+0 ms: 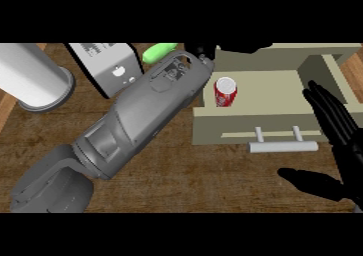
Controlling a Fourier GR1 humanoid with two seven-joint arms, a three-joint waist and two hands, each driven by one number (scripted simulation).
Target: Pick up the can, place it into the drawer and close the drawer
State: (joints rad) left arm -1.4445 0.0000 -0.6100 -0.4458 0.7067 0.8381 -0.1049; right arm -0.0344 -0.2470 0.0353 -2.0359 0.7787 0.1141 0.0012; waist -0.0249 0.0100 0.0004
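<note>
The can (225, 92) stood inside the open drawer (276, 129); my left hand (204, 52) hovered beyond it, fingers hidden; my right hand (339, 131) was spread flat; closing remained.

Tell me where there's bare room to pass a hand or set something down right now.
Free: the drawer floor right of the can, and the bare counter in front of the drawer handle, between left forearm and right hand. Crowded: the back left, around the white cylinder, grey box and green object.
</note>
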